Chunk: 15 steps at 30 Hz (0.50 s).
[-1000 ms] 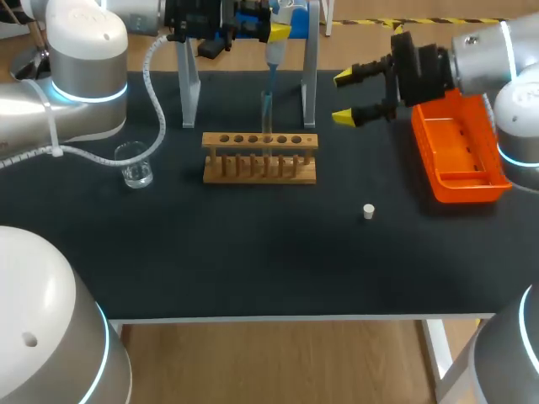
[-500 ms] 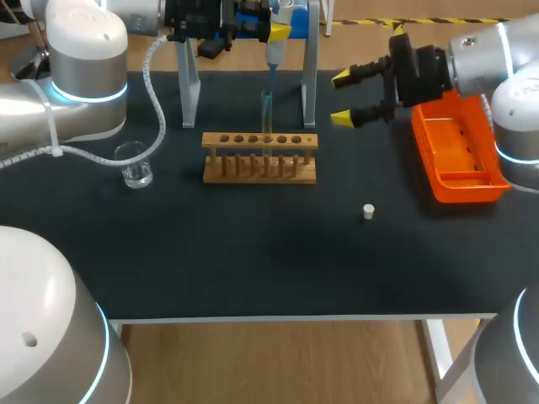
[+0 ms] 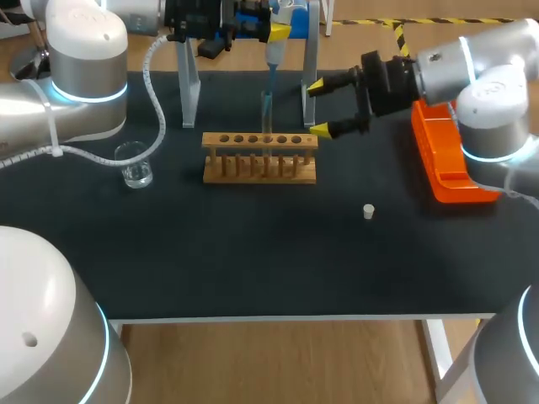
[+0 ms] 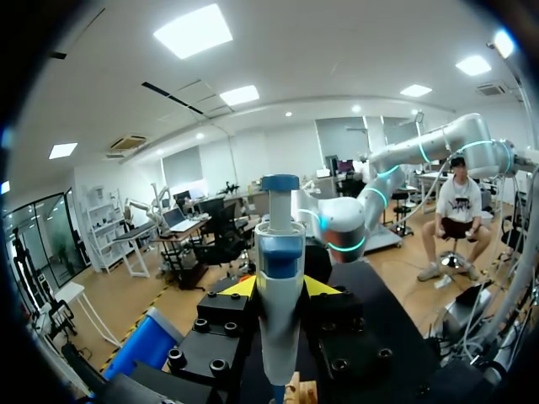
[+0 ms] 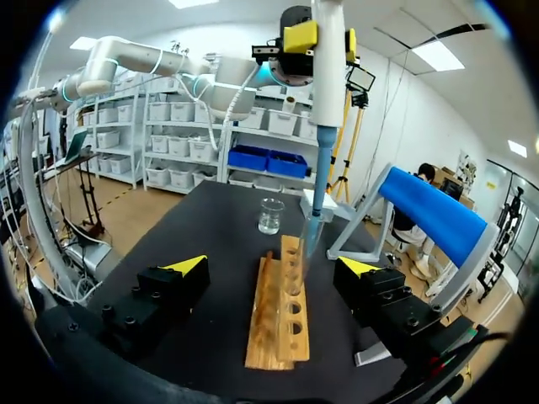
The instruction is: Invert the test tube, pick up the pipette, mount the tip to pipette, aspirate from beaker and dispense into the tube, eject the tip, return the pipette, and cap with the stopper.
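My left gripper (image 3: 271, 32) is shut on the white and blue pipette (image 3: 274, 49), held upright over the wooden rack (image 3: 259, 157). Its blue tip reaches down into the clear test tube (image 3: 267, 109) standing in the rack. In the left wrist view the pipette (image 4: 279, 278) fills the gap between the yellow fingertips (image 4: 242, 287). My right gripper (image 3: 322, 108) is open, just right of the rack's end and the tube. In the right wrist view the rack (image 5: 278, 316) lies ahead between the wide-spread fingers, with the pipette (image 5: 327, 76) above. The white stopper (image 3: 368, 211) lies on the mat.
A glass beaker (image 3: 135, 164) stands left of the rack, also visible beyond the rack as the beaker (image 5: 270, 216). An orange tray (image 3: 450, 164) sits at the right edge under my right arm. The pipette stand's posts (image 3: 189, 93) rise behind the rack.
My right arm has swung left from over the orange tray to beside the rack's right end, its gripper still open. The left arm and pipette have not moved.
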Each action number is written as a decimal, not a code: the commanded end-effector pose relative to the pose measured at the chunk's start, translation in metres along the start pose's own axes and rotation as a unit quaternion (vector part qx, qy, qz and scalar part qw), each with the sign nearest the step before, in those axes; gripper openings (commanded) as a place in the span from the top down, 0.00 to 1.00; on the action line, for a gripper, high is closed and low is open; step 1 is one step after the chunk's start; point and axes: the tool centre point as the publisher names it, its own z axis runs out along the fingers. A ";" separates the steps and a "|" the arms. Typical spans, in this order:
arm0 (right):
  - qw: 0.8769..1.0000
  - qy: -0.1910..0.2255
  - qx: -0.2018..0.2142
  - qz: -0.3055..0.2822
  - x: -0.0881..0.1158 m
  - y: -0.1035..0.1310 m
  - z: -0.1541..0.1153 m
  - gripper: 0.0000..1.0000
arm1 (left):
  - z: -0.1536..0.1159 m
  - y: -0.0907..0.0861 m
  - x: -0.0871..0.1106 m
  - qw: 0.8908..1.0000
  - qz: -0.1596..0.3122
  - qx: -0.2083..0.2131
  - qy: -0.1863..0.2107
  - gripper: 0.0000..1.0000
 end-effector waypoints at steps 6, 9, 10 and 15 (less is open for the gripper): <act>1.000 0.005 -0.013 0.018 -0.031 -0.008 0.044 0.00 | 0.000 0.000 0.000 1.000 0.001 0.000 0.000 1.00; 1.000 0.010 -0.011 0.016 -0.028 -0.008 0.057 0.00 | 0.000 0.000 0.000 1.000 0.001 0.000 0.000 1.00; 1.000 0.013 -0.011 0.016 -0.028 -0.008 0.060 0.00 | 0.000 0.000 0.000 1.000 0.001 0.000 0.000 1.00; 1.000 0.016 0.000 0.015 -0.028 -0.010 0.072 0.00 | 0.000 0.000 0.000 1.000 0.001 0.000 0.000 1.00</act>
